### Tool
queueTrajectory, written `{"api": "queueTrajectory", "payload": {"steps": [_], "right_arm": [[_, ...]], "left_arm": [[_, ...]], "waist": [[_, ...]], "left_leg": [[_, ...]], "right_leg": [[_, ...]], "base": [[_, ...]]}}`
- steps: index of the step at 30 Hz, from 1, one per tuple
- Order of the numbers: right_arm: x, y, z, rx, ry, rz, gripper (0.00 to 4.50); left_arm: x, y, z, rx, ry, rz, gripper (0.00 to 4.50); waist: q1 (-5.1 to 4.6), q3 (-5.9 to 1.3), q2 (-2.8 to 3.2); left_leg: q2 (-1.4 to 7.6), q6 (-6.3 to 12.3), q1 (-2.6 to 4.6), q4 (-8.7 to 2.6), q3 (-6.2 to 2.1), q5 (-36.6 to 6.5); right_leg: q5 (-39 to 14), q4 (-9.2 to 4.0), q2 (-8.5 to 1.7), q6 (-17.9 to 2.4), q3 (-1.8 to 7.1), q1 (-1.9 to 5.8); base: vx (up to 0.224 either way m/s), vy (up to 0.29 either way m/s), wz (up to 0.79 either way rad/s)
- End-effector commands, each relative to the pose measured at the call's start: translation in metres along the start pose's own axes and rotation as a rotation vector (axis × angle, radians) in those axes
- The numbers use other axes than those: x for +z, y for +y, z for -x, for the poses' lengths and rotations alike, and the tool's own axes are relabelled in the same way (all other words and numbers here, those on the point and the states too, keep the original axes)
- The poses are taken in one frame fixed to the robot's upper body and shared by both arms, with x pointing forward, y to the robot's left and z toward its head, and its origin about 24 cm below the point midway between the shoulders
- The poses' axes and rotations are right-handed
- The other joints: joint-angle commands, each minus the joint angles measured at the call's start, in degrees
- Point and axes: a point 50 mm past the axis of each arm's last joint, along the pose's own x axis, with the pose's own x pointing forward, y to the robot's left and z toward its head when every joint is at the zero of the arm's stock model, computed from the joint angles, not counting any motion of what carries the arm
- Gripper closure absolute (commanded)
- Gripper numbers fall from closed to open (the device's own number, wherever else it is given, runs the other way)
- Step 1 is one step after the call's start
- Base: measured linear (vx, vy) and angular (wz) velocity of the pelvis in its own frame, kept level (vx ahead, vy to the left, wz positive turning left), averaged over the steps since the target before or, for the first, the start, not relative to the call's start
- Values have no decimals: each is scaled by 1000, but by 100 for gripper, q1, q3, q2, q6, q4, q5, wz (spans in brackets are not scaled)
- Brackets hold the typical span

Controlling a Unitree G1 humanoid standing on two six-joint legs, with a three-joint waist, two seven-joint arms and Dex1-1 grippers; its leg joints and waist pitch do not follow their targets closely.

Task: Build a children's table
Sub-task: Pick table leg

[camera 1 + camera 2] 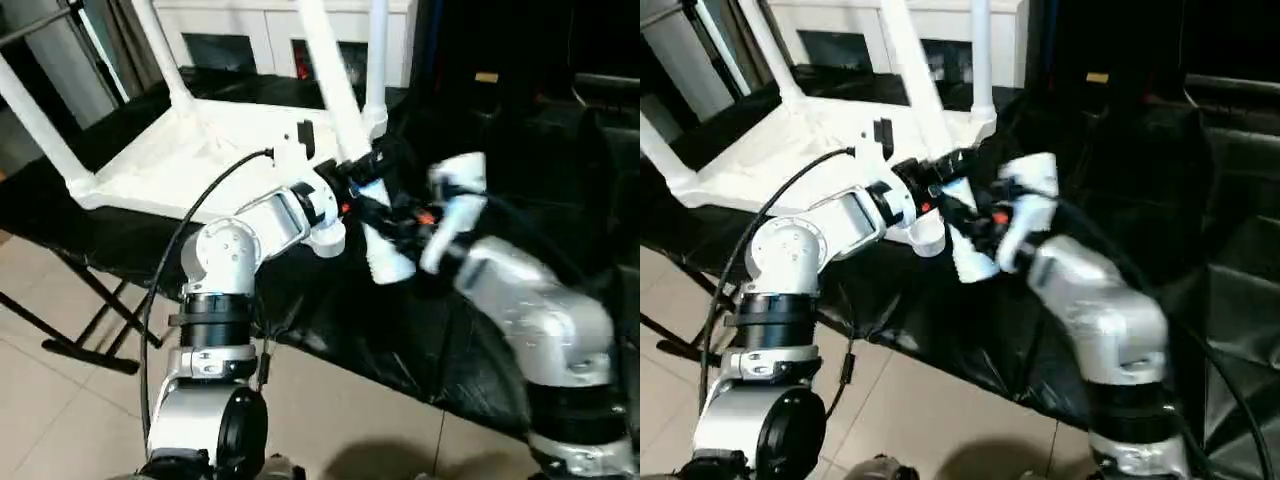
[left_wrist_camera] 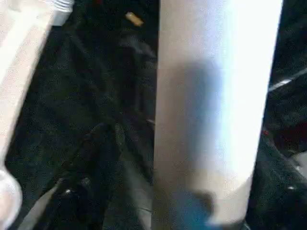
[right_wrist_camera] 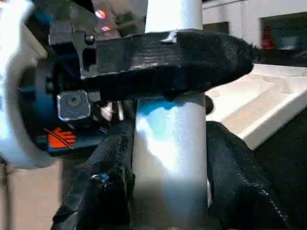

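- Right end effector (image 3: 168,158): its 2 black fingers (image 3: 103,191) sit on either side of a loose white leg (image 1: 345,120) and pinch it low on the tube, near the flared end (image 1: 392,262).
- Left end effector (image 1: 350,180): meets the same leg just above the right one; in the right wrist view 1 black finger (image 3: 172,60) lies across the tube. It is still spread.
- Held leg: long, white, smooth round tube, tilted, upper part rising toward the top edge of the head view, flared end hanging over the near edge of the black-draped table (image 1: 400,350).
- Children's table top (image 1: 200,150): white plastic rectangle, lying upside down on the black drape, to the robot's left of the held leg.
- 3 more white legs stand up from its corner sockets: near-left (image 1: 40,120), far-left (image 1: 165,60), far-right (image 1: 376,60), each slightly splayed outward.
- White cabinet (image 1: 250,40) with glass doors stands behind the table.
- Tiled floor (image 1: 60,400) shows below.
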Motion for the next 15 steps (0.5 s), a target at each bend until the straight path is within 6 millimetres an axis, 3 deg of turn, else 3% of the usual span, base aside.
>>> {"api": "queueTrajectory", "payload": {"steps": [1, 8, 11, 12, 15], "right_arm": [[16, 15, -5, 15, -81, 61, 265], [18, 17, -11, -34, -85, 121, 266], [18, 18, -12, -50, -84, 131, 266], [17, 18, -12, -39, -87, 108, 210], [17, 17, -12, -29, -85, 77, 190]], "left_arm": [[-7, -15, -9, 16, -14, 21, 124], [-5, -15, -10, 61, -55, 15, 188], [-3, -14, -9, 58, -67, 24, 207], [-1, -15, -9, 31, -76, 11, 220], [1, -16, -7, 2, -83, -27, 248]], "waist": [[-11, -440, -83], [-21, -470, -47], [-29, -461, -53], [-34, -459, -48], [-31, -459, -52]], "left_leg": [[56, -235, 8, -331, -67, -67], [61, -280, 14, -325, -67, 47], [51, -313, 12, -328, -61, -28], [54, -299, 14, -331, -61, -73], [60, -273, 17, -336, -61, -78]], "right_leg": [[-85, -445, -424, -599, 200, 372], [563, -389, -427, -634, 189, 389], [543, -393, -428, -641, 191, 389], [489, -402, -435, -639, 195, 386], [436, -405, -439, -634, 197, 386]], "base": [[0, 0, 0], [0, 0, 0], [0, 0, 0], [0, 0, 0], [0, 0, 0]]}}
